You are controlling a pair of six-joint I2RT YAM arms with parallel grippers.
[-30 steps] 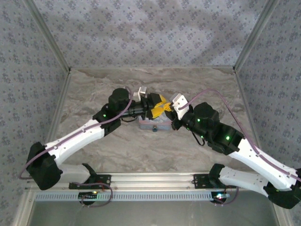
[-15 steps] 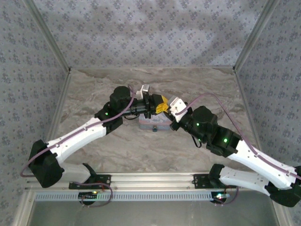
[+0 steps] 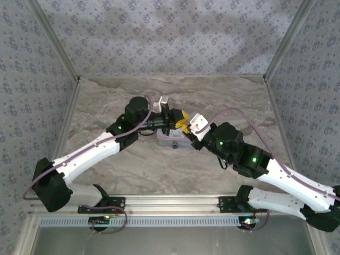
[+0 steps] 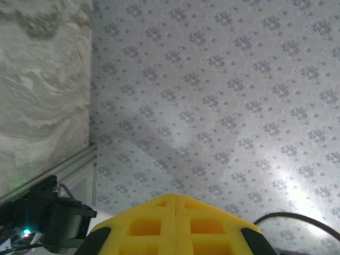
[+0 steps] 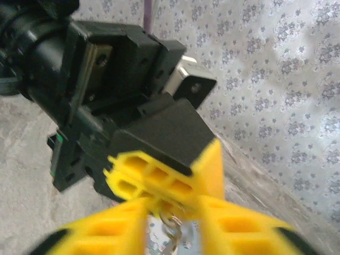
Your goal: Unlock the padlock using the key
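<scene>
My left gripper hovers over the light-blue tin; in its own view the yellow jaws are pressed together. In the right wrist view the left gripper's fingers pinch the key, whose metal ring dangles below them. My right gripper sits just under those fingers, open, with the ring hanging in the gap between its jaws. From above, the right gripper nearly touches the left one. The padlock is a tiny dark speck on the tin's near side.
The tin stands mid-table on the marble-patterned top. Patterned walls close in the back and both sides. A metal rail with the arm bases runs along the near edge.
The left gripper has shut on the key. The right gripper, shut a second ago, has opened and let go. Both grippers have stayed almost in place over the tin.
</scene>
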